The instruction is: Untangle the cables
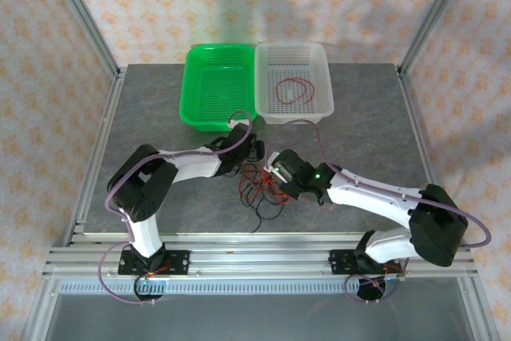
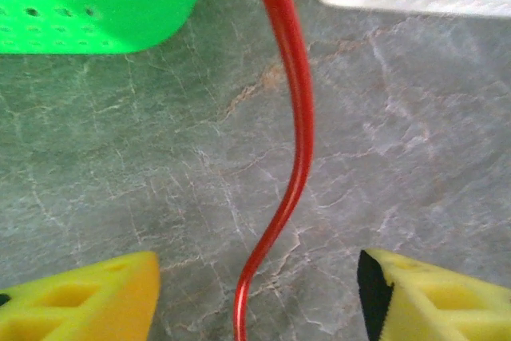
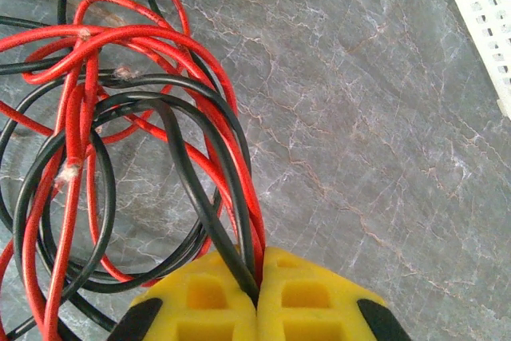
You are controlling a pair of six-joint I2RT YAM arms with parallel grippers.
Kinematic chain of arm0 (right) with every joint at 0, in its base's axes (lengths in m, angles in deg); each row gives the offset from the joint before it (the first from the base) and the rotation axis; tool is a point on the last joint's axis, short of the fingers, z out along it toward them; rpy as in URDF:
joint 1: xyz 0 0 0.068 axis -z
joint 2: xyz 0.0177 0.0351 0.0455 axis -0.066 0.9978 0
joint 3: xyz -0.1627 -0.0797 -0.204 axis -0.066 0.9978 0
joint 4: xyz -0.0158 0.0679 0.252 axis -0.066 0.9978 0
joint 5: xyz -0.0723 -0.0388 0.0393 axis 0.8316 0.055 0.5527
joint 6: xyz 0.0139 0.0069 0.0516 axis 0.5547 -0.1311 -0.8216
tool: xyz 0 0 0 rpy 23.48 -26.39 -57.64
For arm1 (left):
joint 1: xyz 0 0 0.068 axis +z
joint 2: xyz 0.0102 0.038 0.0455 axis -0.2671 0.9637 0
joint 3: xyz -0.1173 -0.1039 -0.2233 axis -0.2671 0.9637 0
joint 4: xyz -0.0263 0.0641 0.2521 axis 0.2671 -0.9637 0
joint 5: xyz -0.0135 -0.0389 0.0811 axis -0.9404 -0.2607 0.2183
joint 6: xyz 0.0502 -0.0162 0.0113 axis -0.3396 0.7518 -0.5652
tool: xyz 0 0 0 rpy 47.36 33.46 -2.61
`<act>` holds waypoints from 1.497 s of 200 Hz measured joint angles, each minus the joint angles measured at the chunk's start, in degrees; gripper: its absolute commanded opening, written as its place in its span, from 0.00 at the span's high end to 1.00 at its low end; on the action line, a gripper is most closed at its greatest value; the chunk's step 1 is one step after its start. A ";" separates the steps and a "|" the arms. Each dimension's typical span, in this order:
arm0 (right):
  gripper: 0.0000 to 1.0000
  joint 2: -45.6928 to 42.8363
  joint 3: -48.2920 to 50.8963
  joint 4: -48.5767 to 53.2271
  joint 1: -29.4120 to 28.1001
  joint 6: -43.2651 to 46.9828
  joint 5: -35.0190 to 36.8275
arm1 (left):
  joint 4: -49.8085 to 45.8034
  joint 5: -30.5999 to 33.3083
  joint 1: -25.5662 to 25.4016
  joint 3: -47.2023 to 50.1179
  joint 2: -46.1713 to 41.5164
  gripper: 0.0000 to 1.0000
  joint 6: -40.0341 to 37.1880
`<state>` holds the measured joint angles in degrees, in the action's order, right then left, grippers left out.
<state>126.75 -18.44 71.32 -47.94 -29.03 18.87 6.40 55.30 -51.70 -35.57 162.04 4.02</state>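
Grey surface [image 1: 375, 125], my right hand [image 3: 257, 297] pinching tangled cables [image 3: 88, 117], my left hand [image 2: 257, 289] spread astride a red cable [image 2: 299, 117]

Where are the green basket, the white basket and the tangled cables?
green basket [image 1: 190, 89], top view, left wall
white basket [image 1: 326, 79], top view, right wall
tangled cables [image 3: 77, 125], right wrist view, red strand in the knot
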 measured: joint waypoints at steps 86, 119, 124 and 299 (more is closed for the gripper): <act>1.00 0.22 2.36 -2.01 2.93 -4.85 3.85 | -3.63 -0.26 -0.20 -0.55 -10.01 1.00 -1.20; 1.00 0.48 2.99 -5.09 7.87 -7.91 4.94 | -8.35 1.25 -1.38 -6.21 -21.44 1.00 -3.26; 1.00 0.50 2.99 -5.49 8.44 -8.28 5.07 | -9.01 1.62 -1.57 -7.23 -22.80 1.00 -3.65; 1.00 10.75 3.67 -18.62 16.22 -23.65 -4.39 | -24.79 6.23 -1.68 -38.12 -27.63 1.00 -12.48</act>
<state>137.50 -14.77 52.70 -31.72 -52.68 14.48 -18.38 61.53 -53.38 -73.69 134.41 -8.46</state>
